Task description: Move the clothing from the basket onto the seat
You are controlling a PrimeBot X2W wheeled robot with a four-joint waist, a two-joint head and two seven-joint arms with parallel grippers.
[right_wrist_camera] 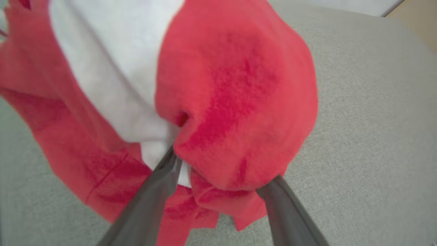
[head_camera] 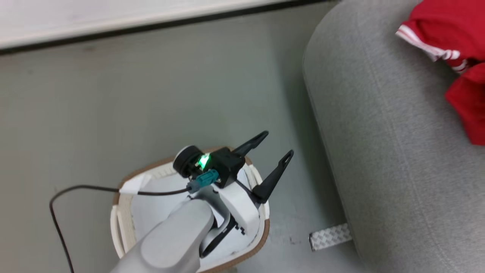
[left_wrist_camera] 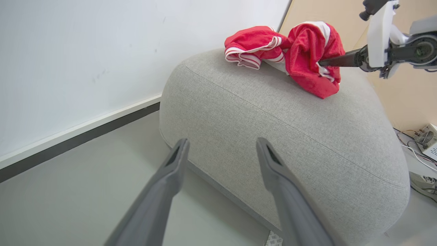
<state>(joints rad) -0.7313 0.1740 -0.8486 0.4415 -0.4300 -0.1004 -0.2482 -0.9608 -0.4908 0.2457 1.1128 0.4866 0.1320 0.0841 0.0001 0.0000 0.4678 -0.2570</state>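
Note:
Two red garments with white trim, the clothing point(left_wrist_camera: 249, 44) point(left_wrist_camera: 307, 58), lie bunched on top of the big grey seat point(left_wrist_camera: 273, 112). My right gripper point(left_wrist_camera: 322, 62) reaches into the right-hand garment. In the right wrist view its fingers point(right_wrist_camera: 164, 177) stand spread, and red and white cloth point(right_wrist_camera: 235, 102) bulges between them and rests on the seat point(right_wrist_camera: 368, 102). My left gripper point(head_camera: 274, 146) hangs open and holds nothing above the cream basket point(head_camera: 265, 227) with its tan rim. A pale liner shows inside the basket. Red cloth point(head_camera: 439, 26) also shows on the seat point(head_camera: 379, 132) at upper right.
The basket stands on grey-green floor left of the seat. A black cable point(head_camera: 57, 204) loops beside it. A patterned tape strip point(head_camera: 329, 237) lies at the seat's foot. A white wall with a dark skirting point(head_camera: 151, 22) runs behind. Electronics and wires point(left_wrist_camera: 425, 136) sit beyond the seat.

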